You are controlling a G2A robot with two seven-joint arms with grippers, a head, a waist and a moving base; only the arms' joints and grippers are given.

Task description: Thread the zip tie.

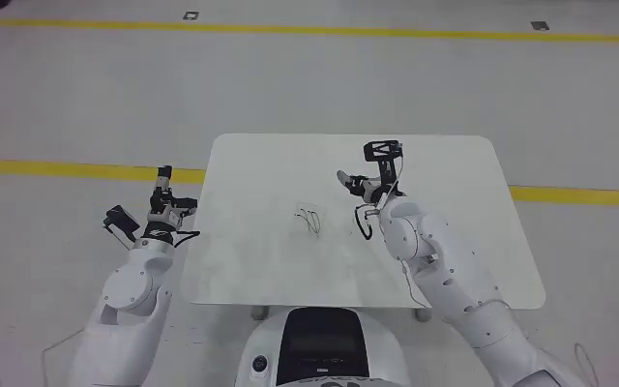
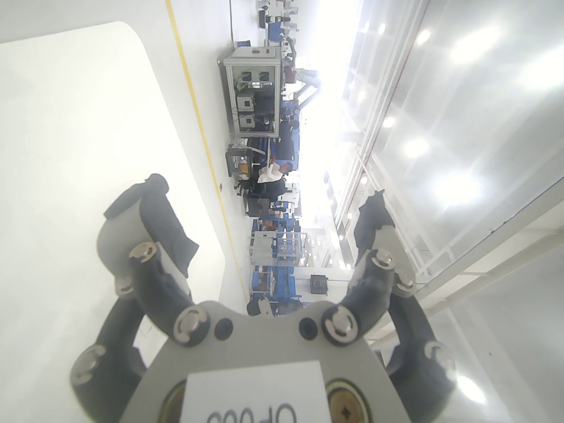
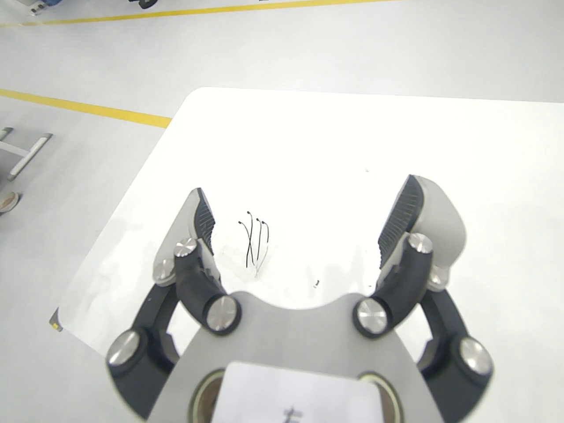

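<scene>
Left gripper [image 2: 264, 191]: jaws wide apart, nothing between them, touching nothing; it is held just off the left edge of the table [image 1: 455, 203].

Zip ties [image 3: 255, 239]: small black cluster lying flat at the table's centre, two of them crossed. At least three counted; exact number unclear.

Right gripper [image 3: 304, 187]: jaws wide apart, empty, above the table right of the ties and apart from them.

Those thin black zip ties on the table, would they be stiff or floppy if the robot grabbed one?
Probably bendy: the zip ties are thin and lie slightly curved. Likely very light, and, lying flat on the table, hard to pinch.
</scene>
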